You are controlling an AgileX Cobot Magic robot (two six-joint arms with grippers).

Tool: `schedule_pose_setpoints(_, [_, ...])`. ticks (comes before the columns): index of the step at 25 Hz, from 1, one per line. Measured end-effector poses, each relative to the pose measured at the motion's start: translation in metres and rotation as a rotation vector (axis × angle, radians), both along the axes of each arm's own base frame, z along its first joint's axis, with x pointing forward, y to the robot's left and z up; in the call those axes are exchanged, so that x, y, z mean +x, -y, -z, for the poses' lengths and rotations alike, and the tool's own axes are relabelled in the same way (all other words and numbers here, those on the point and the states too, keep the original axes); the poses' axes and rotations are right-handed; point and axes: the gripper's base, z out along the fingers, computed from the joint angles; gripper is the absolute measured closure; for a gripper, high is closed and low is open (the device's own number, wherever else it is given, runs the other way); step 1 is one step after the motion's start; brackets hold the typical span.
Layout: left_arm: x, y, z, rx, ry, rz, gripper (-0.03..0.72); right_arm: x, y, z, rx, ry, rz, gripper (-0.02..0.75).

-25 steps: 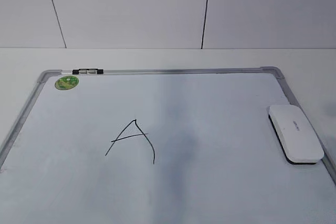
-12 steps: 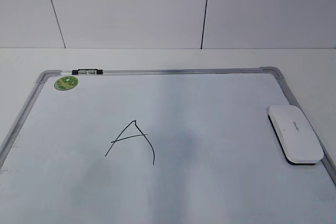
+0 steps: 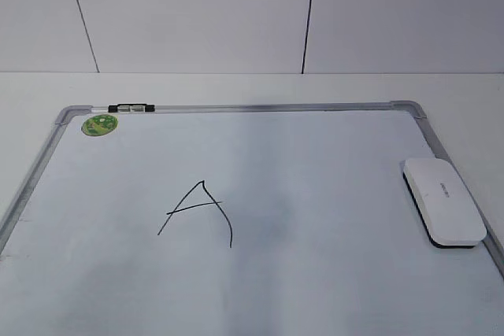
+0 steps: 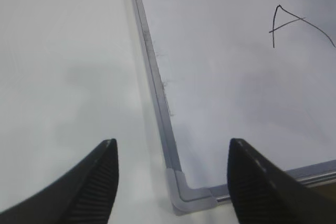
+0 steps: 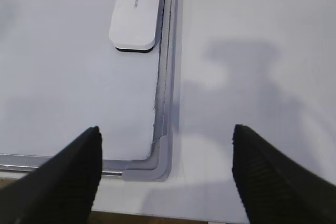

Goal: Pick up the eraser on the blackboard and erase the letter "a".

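Left gripper (image 4: 170, 182) and right gripper (image 5: 165, 179) — jaws spread wide, nothing between them, both held aloft.

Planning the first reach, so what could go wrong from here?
The eraser lies tight against the blackboard frame, so a finger of the open right gripper may catch the frame. The only visible letter is an angular capital, so the target is clear.

green round magnet (image 3: 100, 124) sat far-left, just below a black-and-silver clip (image 3: 131, 106) | white surface (image 3: 236, 86) lay underneath all | pale panelled wall (image 3: 197, 13) stood behind, two dark vertical seams showed | magnet print unreadable
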Motion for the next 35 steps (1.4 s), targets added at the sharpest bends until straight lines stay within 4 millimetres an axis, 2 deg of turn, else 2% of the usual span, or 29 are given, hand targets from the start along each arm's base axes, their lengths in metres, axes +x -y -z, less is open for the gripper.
schedule_pose_setpoints(8, [0.0092, -0.0004, 0.0037, 0.000, 0.057, -0.008, 0.202, 0.0077, -0.0017, 0.0036, 0.004, 0.047, -0.008, 0.146])
schedule_pose_setpoints(29, [0.0100, -0.0005, 0.0025, 0.000, 0.073, -0.010, 0.202, 0.0085, -0.0019, 0.0034, 0.006, 0.056, -0.009, 0.145])
schedule_pose_setpoints(35, [0.0101, -0.0005, 0.0025, 0.000, 0.073, -0.034, 0.202, 0.0064, -0.0017, 0.0032, 0.002, 0.066, 0.089, 0.145])
